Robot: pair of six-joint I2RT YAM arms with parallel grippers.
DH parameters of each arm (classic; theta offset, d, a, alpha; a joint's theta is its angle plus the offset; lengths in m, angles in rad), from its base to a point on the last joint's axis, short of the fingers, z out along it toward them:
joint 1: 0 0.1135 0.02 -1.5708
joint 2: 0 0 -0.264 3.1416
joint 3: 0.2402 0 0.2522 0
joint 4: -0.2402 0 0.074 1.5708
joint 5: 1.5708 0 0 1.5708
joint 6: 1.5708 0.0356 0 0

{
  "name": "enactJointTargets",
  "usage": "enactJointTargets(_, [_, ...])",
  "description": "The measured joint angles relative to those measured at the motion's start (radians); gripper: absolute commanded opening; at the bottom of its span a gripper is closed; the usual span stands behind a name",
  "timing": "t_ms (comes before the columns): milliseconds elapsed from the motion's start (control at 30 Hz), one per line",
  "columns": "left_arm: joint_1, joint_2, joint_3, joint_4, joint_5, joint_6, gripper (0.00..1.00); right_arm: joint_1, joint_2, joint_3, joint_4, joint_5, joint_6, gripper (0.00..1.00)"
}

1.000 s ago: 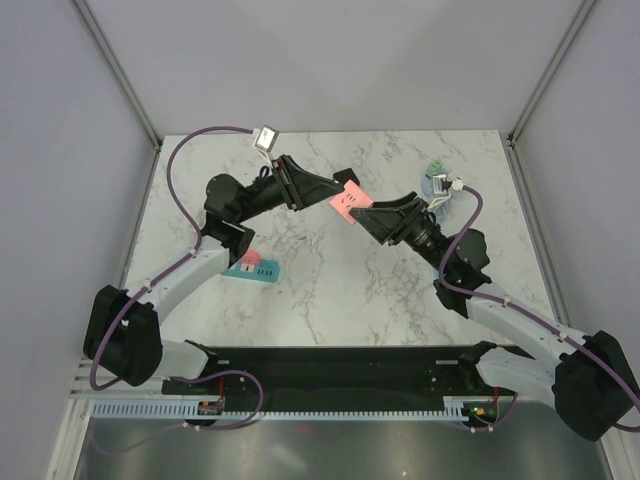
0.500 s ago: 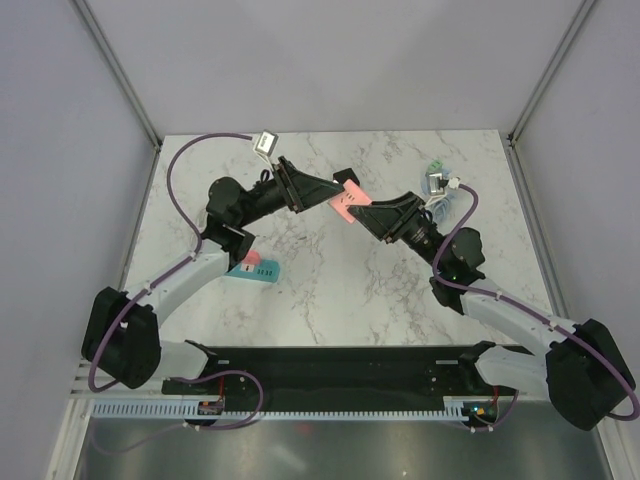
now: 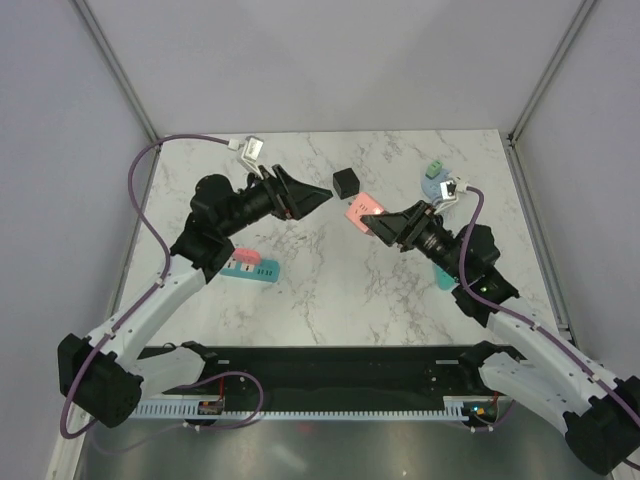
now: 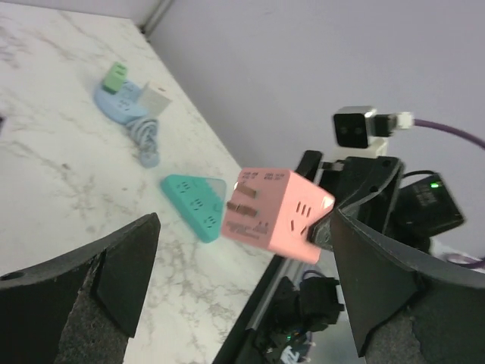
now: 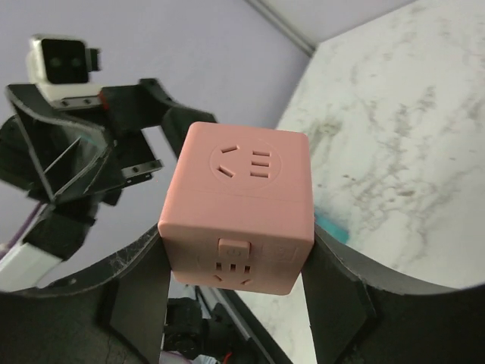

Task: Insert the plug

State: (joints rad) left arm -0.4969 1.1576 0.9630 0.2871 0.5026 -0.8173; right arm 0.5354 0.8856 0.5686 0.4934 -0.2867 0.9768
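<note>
- Marble worktop; right jaws clamp the pink cube aloft — prongs bare; left jaws gape wide, empty.
- Next, likely: line the prongs up with a strip socket — press home.

Marble table: black cube, teal strip.

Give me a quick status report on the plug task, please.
Left gripper open, empty. Right gripper shut on pink cube plug. Not yet inserted. Nothing blocking.
</note>
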Motion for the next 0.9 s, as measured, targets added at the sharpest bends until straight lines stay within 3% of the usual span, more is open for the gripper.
enactJointTargets(167, [0.0,-0.074,0.0,-0.237,-0.149,0.19,1.0,-0.02,-0.06,0.164,-0.468,0.15,-0.112,0.0])
enactJointTargets(367, [0.0,-0.028,0.0,-0.477,-0.309,0.294,1.0,-0.036,-0.022,0.314,-0.884,0.416,-0.088,0.0])
enactJointTargets(667, [0.0,-0.042,-0.003,-0.607,-0.359,0.367,1.0,-0.038,0.122,0.488,-1.386,0.78,0.236,0.0])
enactJointTargets(900, [0.0,-0.106,-0.024,-0.61,-0.398,0.395,1.0,-0.041,0.227,0.593,-1.551,0.893,0.485,0.0])
